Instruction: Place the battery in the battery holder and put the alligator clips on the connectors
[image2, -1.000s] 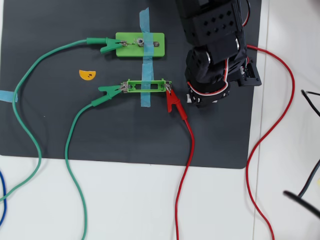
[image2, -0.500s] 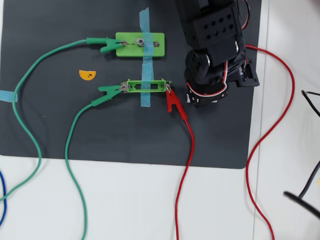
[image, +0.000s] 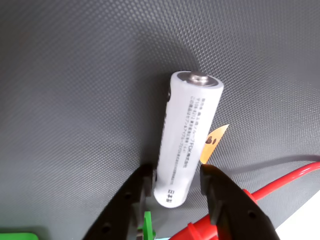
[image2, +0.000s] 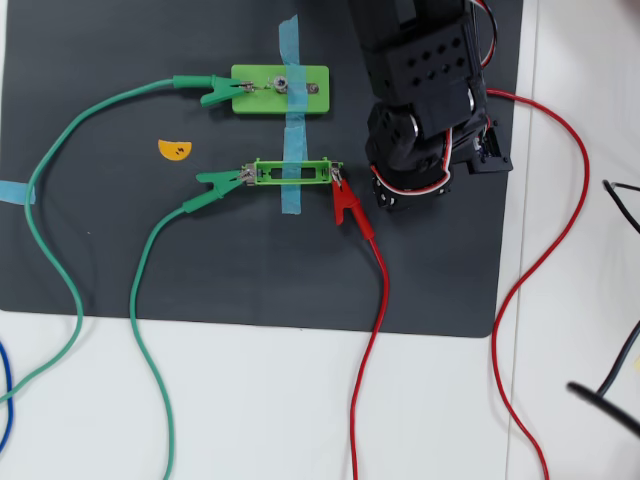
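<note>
In the wrist view the battery, a slim white cylinder with dark print, stands between my black fingers over the dark mat. My gripper is slightly open around its lower end. From overhead, the arm's body hides gripper and battery, just right of the battery holder. The narrow green frame holds nothing and is taped down with blue tape. A green alligator clip bites its left connector and a red clip its right connector.
A wider green block with another green clip lies behind the holder. An orange half-disc sits on the mat at left. Green wires and red wires trail toward the front over the white table.
In the overhead view the arm has shifted slightly up and to the left, toward the holder. Clips, wires and holder have not moved.
</note>
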